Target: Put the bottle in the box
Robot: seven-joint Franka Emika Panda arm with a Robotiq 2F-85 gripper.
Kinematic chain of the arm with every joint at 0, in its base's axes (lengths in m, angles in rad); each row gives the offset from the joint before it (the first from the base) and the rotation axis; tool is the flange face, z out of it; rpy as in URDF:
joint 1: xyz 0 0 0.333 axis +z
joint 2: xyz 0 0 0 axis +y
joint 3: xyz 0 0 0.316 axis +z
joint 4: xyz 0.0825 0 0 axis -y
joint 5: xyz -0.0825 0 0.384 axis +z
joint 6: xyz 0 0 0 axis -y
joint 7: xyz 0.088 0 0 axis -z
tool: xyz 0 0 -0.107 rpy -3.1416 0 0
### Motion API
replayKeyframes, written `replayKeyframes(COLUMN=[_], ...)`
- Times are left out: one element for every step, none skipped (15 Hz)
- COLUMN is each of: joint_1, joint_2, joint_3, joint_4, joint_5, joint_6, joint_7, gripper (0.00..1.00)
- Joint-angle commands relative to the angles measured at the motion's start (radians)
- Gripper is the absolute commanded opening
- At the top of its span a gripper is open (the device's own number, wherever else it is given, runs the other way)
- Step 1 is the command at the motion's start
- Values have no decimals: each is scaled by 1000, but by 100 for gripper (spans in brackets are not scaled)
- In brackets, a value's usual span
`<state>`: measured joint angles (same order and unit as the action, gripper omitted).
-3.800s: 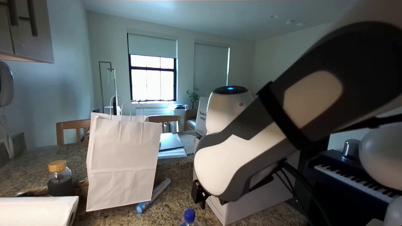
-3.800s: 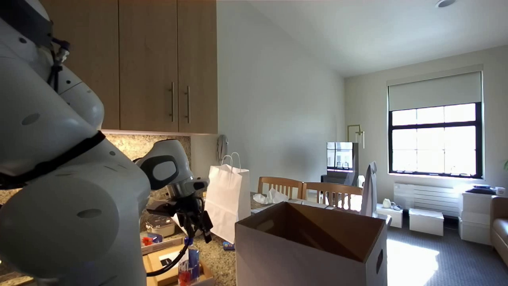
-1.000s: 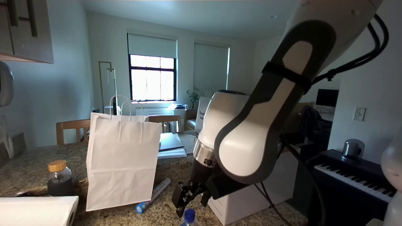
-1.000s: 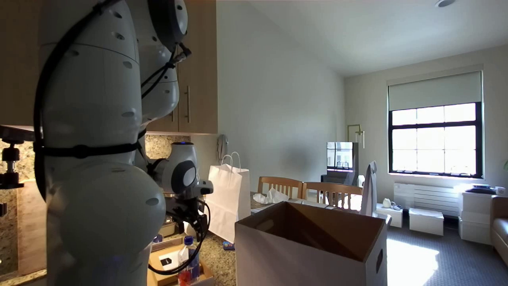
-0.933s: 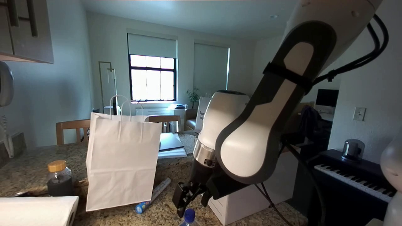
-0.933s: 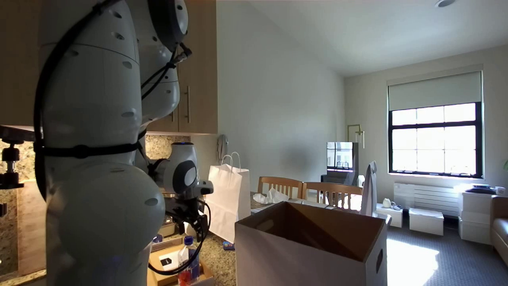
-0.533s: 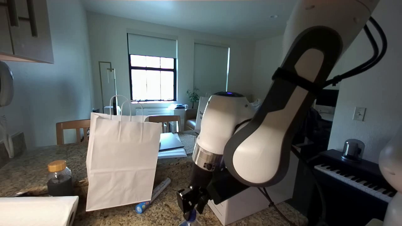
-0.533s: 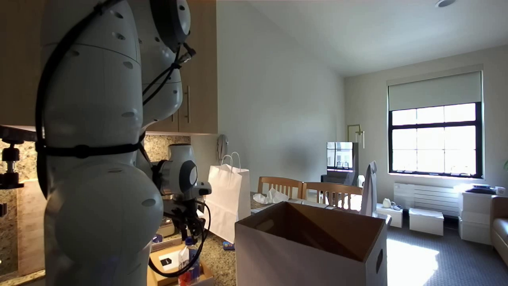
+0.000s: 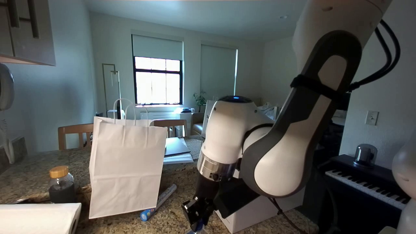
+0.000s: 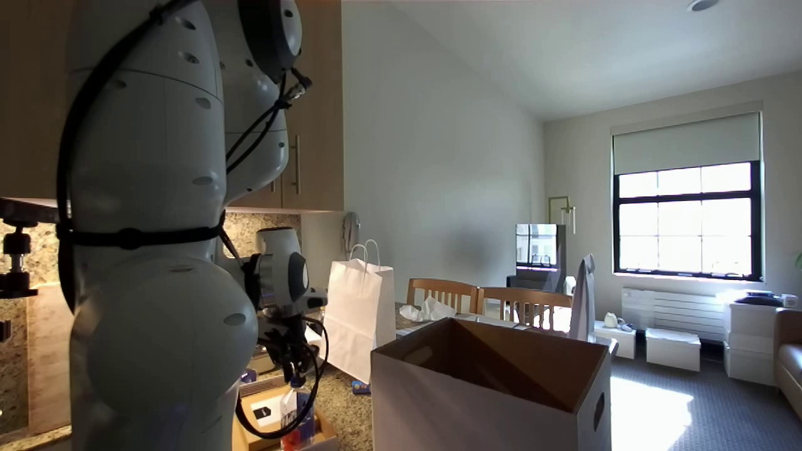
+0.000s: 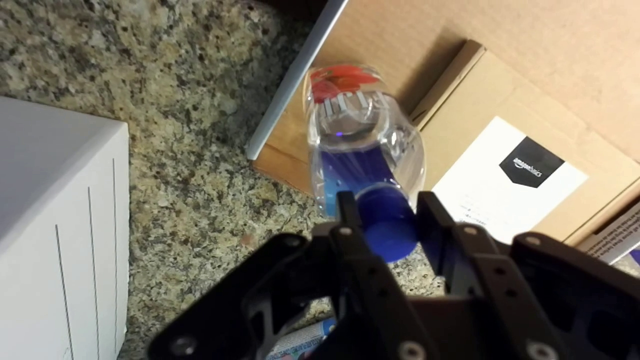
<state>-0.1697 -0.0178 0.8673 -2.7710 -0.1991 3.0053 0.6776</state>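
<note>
While its body stands upright inside a shallow cardboard tray (image 11: 288,90), the bottle (image 11: 360,145) has tight edges on two sides: the tray's pale rim runs just beside it, and a flat brown carton (image 11: 540,120) with a white label (image 11: 482,165) lies near its other flank. Past its base, toward the top of the wrist view, the tray floor widens. In an exterior view a black cable (image 10: 273,436) sags in a loop beside the bottle. Outside the rim, a strip of speckled counter (image 11: 200,125) separates the tray from the box (image 10: 463,413), which stands with its top open and its brown inner walls showing. The jaws are narrowed to the width of the blue cap (image 11: 389,232), and the gripper (image 11: 388,207) holds the bottle there, its fingers (image 11: 348,215) against both sides of the cap; the shoulder and body lie outside its grasp. In an exterior view a white paper bag (image 9: 128,162) stands upright, apart from the gripper, with a thin blue-tipped tube (image 9: 164,198) lying near its foot, and a jar (image 9: 61,191) with an amber lid stands on the bag's far side.
</note>
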Motion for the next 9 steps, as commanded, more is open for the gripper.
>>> replayKeyframes(joint_1=[15, 21, 31, 38, 159, 181, 221, 261, 292], joint_2=[-42, -49, -29, -36, -68, -84, -107, -144, -179], joint_3=[12, 12, 6, 1, -117, -141, -184, -227, -271], joint_4=[-8, 5, 45, 73, 104, 130, 164, 189, 222], joint_5=[19, 33, 77, 114, 156, 184, 207, 240, 250], joint_6=[-13, -27, -59, -85, -129, -163, -222, -280, -351], joint_7=[16, 5, -48, -80, -111, -133, -161, -198, -226], gripper=[14, 14, 14, 14, 14, 14, 14, 14, 14])
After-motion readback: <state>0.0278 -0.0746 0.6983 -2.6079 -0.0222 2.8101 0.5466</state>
